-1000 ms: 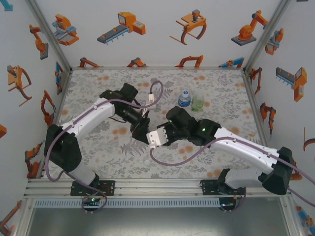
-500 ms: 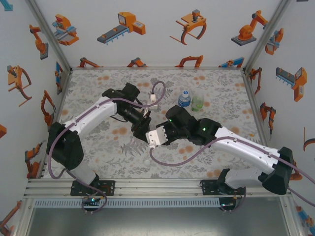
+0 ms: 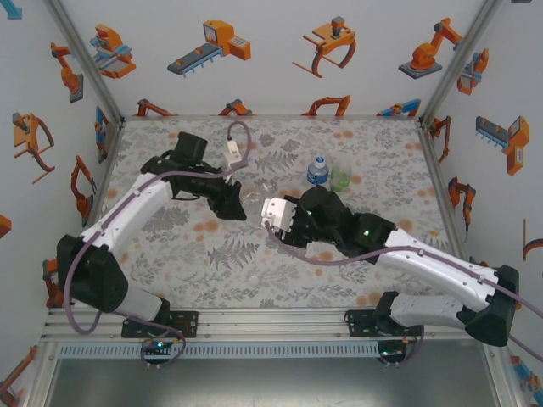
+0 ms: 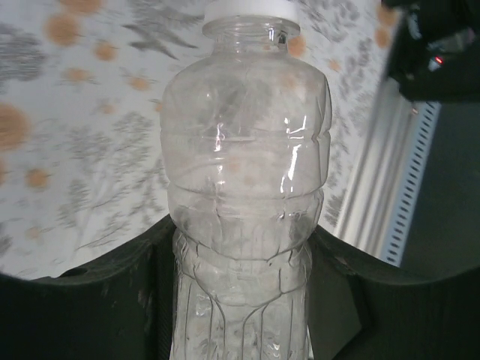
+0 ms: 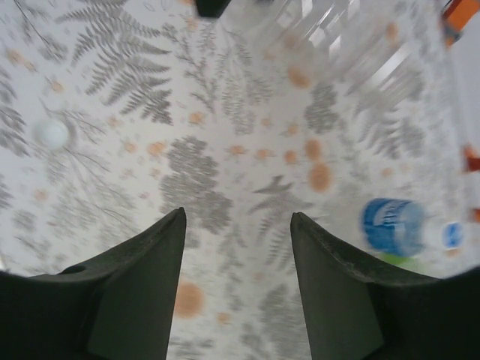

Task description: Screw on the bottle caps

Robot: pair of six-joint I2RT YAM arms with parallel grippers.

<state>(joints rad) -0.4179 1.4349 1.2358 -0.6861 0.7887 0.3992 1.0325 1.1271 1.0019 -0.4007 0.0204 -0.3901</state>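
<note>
three bottles on the go here. the blue-label bottle [image 3: 317,171] is standing toward the back of the flowery table [image 3: 170,254], and the green-tinted bottle [image 3: 341,176] is standing just beside it on its right. the plain clear bottle [image 3: 255,197] is sitting off to the left of the blue-label one, a bit nearer the arms, and the left gripper [image 3: 243,203] is clamping it around the lower body. the left wrist camera is looking up along the clear bottle, with both dark fingers [image 4: 112,300] pressing against its sides and a white cap [image 4: 251,9] sitting on its neck. can't tell if that cap is screwed down tight or just resting there. the right gripper [image 5: 238,217] is hovering in front of the blue-label bottle, on the arms' side, with its jaws standing apart and gripping nothing, just table pattern showing through the gap. one loose cap [image 3: 252,278] is lying on the table well away from the blue-label bottle, out to its front-left toward the arm bases.
</note>
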